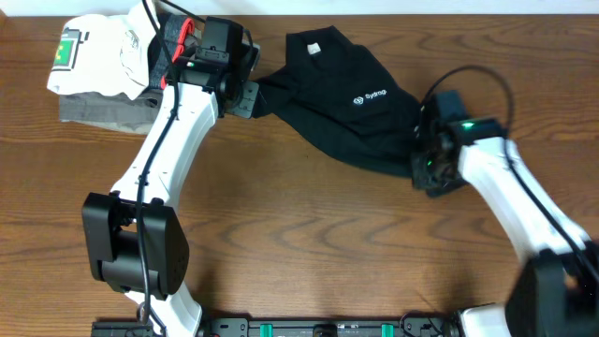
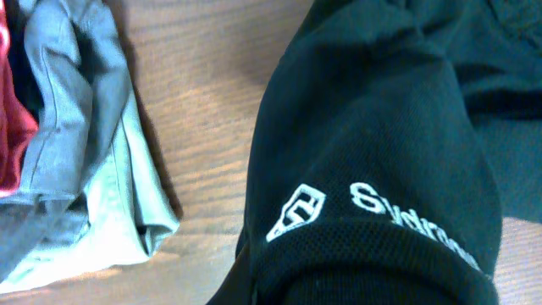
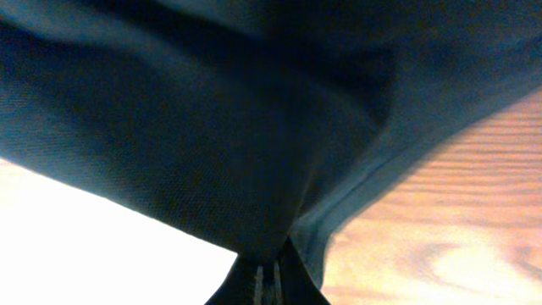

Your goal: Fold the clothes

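The black shirt (image 1: 346, 112) lies on the table (image 1: 309, 243) right of the folded pile (image 1: 103, 105) — the right gripper (image 3: 267, 284) pinches its edge farthest from the pile. The left gripper (image 1: 245, 96) pinches its near edge.

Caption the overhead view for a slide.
The left gripper and right gripper pinch opposite ends of the black garment over the wooden table.

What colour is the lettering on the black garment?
White lettering on the black garment, clearest in the left wrist view.
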`<state>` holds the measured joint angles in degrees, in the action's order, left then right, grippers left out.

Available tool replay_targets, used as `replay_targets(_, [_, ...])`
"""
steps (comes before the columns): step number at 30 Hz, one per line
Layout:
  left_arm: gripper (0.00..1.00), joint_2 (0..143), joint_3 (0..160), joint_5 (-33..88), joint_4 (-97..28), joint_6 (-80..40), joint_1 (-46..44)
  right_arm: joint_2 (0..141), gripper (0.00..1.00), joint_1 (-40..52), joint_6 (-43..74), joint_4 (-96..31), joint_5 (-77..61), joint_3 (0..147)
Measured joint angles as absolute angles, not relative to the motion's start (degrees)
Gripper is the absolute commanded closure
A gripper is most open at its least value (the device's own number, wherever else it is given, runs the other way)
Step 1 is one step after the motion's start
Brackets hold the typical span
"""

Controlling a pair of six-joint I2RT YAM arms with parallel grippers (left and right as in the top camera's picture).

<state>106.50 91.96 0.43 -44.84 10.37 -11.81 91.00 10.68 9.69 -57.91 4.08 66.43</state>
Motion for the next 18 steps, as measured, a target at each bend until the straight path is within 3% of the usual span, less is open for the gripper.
replay_targets(7, [0.94, 102.89, 91.94, -0.82, -49.04, 6.55, -8.43, 78.61, 0.99, 10.5, 12.67, -65.01, 3.6, 71.4])
replay_targets(18, [0.94, 85.89, 91.94, -1.69, -55.61, 3.79, -7.42, 76.86, 0.99, 10.37, 14.46, -71.64, -0.05, 71.4])
